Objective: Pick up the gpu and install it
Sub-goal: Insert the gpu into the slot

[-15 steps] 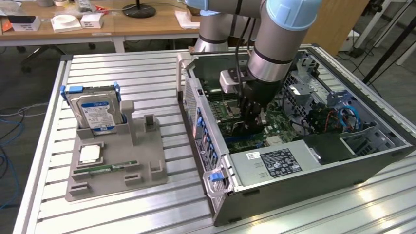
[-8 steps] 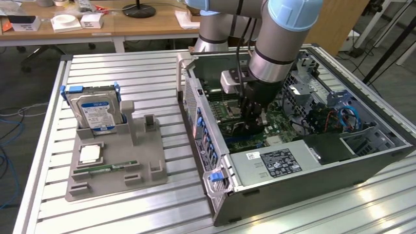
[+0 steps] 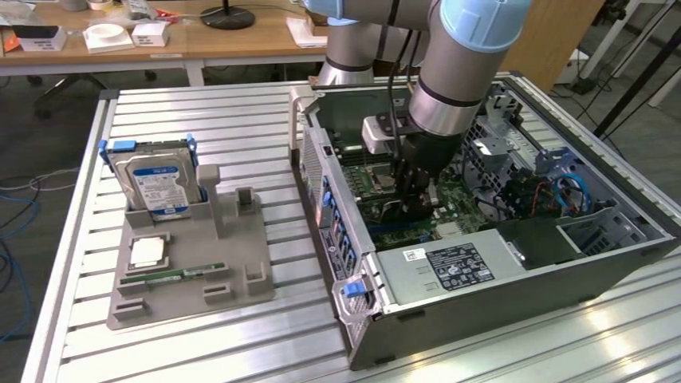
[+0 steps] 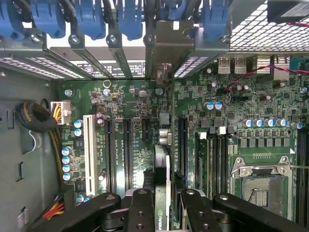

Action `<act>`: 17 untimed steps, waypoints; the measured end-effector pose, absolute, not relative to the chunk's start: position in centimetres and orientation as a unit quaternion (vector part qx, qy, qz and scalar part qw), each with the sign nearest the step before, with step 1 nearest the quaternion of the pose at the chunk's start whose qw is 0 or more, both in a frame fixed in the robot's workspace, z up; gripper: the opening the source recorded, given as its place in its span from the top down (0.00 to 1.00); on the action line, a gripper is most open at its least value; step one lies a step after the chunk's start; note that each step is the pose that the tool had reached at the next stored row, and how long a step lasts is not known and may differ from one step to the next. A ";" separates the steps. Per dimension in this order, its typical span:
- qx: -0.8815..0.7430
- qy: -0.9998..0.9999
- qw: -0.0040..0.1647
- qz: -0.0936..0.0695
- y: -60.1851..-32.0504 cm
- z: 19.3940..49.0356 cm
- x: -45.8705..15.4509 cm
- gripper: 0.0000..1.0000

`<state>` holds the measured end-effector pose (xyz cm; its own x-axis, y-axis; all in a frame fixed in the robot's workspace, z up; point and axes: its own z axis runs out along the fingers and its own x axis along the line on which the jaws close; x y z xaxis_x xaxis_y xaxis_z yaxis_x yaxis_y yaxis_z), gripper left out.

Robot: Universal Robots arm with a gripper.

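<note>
In the exterior view, the gripper (image 3: pixel 410 199) is seen lowered inside the open computer case (image 3: pixel 553 263), just above the motherboard (image 3: pixel 368 179). A dark card, the gpu (image 3: pixel 396 214), is made out between the fingers, close over the board. On the grey tray (image 3: pixel 181 295) at the exterior view's left, a hard drive (image 3: pixel 158 185) is stood upright in its slot, a processor (image 3: pixel 146 252) is laid flat, and a green memory stick (image 3: pixel 171 277) is laid near it. The power supply (image 3: pixel 452 267) is seen in the case, nearer the camera.

In the wrist view, the gripper (image 4: pixel 164 205) is shown clamped on the gpu (image 4: pixel 161 174), which is held edge-on between the two black fingers (image 4: pixel 140 208). The card's metal bracket (image 4: pixel 166 46) is seen against the case's rear slot openings, with blue retaining clips (image 4: pixel 130 19) above. Empty expansion slots (image 4: pixel 118 154) lie beside the card; the processor socket (image 4: pixel 263 186) is well apart from it.
</note>
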<state>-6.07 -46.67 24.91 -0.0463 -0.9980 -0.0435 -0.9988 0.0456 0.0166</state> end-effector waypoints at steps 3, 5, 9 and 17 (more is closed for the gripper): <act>-0.691 0.723 0.010 0.021 -46.7 24.9 -6.0 0.74; -0.691 0.723 0.010 0.021 -46.7 24.7 -6.0 0.74; -0.691 0.723 0.010 0.021 -46.7 24.4 -6.0 0.74; -0.690 0.723 0.010 0.021 -46.7 24.4 -6.0 0.74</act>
